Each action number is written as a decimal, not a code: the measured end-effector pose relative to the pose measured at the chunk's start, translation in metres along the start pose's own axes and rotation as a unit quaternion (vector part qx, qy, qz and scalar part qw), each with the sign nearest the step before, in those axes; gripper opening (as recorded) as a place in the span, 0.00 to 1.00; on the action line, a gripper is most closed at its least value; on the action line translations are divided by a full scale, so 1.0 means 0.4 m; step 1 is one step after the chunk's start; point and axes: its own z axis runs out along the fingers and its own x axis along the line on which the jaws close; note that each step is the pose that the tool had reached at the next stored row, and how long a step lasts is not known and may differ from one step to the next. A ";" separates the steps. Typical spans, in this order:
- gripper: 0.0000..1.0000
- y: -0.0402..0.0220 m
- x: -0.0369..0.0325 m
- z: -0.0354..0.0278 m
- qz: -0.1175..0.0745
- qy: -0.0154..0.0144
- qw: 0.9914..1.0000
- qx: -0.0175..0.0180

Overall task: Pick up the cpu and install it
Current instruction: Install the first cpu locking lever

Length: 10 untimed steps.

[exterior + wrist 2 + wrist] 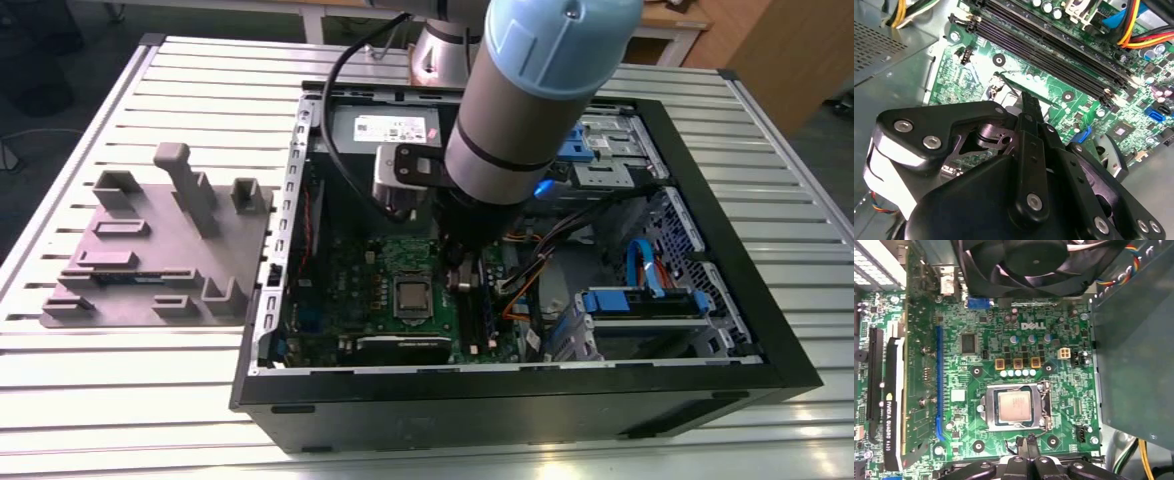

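Shiny and silver, the cpu [1014, 406] sits flat in its socket [1015, 407] on the green board [1004, 315]. The hand [1030, 444] hovers just beside the socket's edge, its fingers pinched together and holding nothing.

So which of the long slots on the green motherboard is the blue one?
The long blue expansion slot running beside the graphics card. The slot beyond that card and the four memory slots are black.
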 end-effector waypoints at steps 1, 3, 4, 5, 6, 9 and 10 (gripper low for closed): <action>0.10 0.000 0.003 0.000 -0.001 0.000 1.000 0.000; 0.10 0.000 0.007 0.002 -0.004 0.000 1.000 0.000; 0.10 0.000 0.008 0.004 -0.005 0.001 1.000 0.000; 0.10 -0.001 0.010 0.007 -0.007 0.001 1.000 0.000; 0.10 -0.001 0.012 0.010 -0.008 0.001 1.000 0.000; 0.10 -0.002 0.019 0.017 -0.013 0.001 1.000 -0.001; 0.10 -0.003 0.023 0.020 -0.014 0.001 1.000 -0.001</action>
